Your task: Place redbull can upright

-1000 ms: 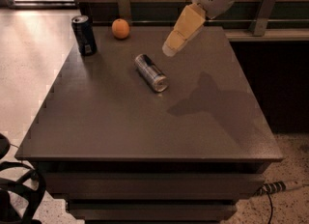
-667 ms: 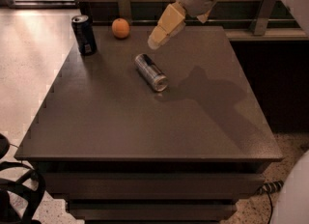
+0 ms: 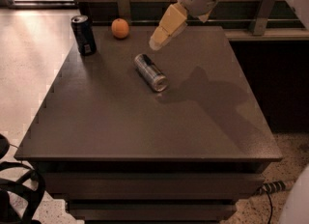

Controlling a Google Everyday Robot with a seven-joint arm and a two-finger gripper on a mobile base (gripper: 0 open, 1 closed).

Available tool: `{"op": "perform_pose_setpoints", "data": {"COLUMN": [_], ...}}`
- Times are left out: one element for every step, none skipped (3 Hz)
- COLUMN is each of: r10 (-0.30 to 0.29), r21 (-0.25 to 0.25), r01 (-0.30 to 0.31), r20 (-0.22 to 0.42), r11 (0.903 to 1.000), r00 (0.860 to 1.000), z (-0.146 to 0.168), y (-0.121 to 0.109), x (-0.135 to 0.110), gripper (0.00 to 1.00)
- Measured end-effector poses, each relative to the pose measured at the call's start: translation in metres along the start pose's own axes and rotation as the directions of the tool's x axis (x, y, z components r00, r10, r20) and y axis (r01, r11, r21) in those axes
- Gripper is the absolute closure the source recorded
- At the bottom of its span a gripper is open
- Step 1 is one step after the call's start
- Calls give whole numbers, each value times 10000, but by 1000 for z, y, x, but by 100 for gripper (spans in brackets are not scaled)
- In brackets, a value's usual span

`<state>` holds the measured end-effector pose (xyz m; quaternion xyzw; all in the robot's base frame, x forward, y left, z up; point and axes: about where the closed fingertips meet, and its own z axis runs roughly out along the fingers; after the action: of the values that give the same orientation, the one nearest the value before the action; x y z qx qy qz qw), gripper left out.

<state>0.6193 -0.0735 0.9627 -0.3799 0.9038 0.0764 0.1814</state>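
The redbull can, slim and silver with dark blue panels, lies on its side near the middle of the dark table, its shiny end facing front right. My gripper hangs from the white arm head at the top, its tan fingers pointing down-left. It is above the table, just behind and slightly right of the lying can, not touching it.
A wider dark soda can stands upright at the back left corner. An orange sits to its right near the back edge. A metal rail runs behind the table. The floor lies to the left.
My gripper has moved left and slightly down, from right of the can towards a spot just behind it. The redbull can has not moved.
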Motion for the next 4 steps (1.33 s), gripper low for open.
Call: {"op": "perform_pose_setpoints", "data": {"r10": [602,1101,1392,1522], "r21": [412,568,515,-14], "r01": [-577,-1046,-1334,-1543], "r20": [-608,-1039,-1346,-1555], "r11": [9975,9929,9897,9880], "r00": [9963,9885,9811,9760], "z": [11,31,53,82], "y": [3,10,18,31], "x": [-7,-18,-28,-34], "gripper": [0,0,0,0]}}
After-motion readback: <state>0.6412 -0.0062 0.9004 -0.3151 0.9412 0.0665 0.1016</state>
